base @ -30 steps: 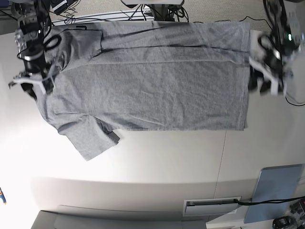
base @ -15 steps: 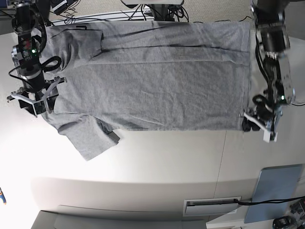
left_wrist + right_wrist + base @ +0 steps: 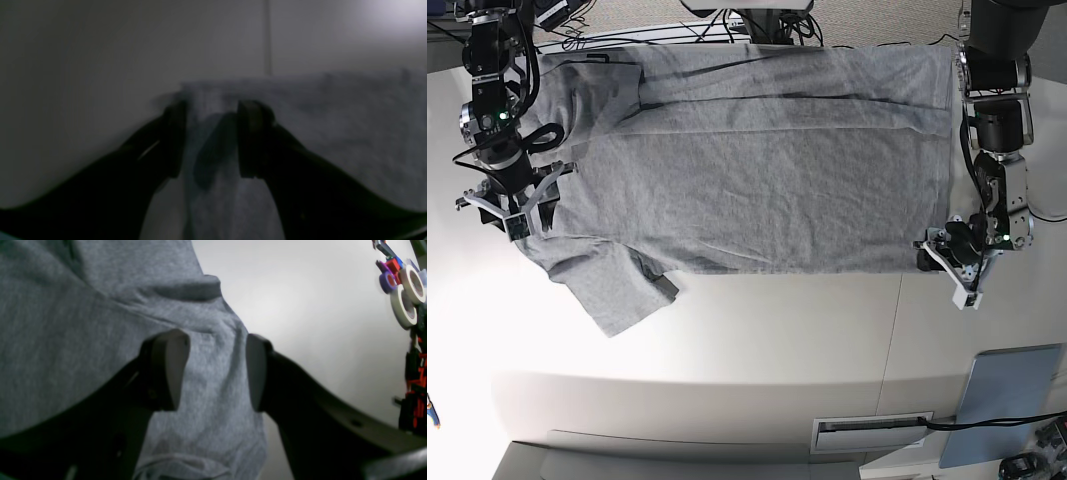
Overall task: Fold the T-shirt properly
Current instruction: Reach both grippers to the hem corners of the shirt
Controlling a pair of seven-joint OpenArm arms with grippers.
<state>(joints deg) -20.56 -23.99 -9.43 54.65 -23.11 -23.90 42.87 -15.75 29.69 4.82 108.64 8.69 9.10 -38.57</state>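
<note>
The heather-grey T-shirt (image 3: 757,170) lies spread flat on the white table (image 3: 757,330), plain side up, with the collar at the left and the hem at the right. No lettering shows. My left gripper (image 3: 943,262) is at the near hem corner. In the left wrist view it (image 3: 211,133) is open, its fingers straddling the shirt's (image 3: 333,126) corner edge. My right gripper (image 3: 512,213) is at the near shoulder by the sleeve (image 3: 617,285). In the right wrist view it (image 3: 213,370) is open over the shirt's (image 3: 66,323) fabric.
A grey-blue board (image 3: 1009,405) lies at the near right and a white slotted fixture (image 3: 872,431) at the front edge. Cables run along the back edge (image 3: 727,30). Tape rolls (image 3: 405,296) and coloured parts stand beyond the right gripper.
My left gripper has moved along the hem from the far side down to the near corner. My right gripper has shifted nearer along the shoulder, towards the sleeve.
</note>
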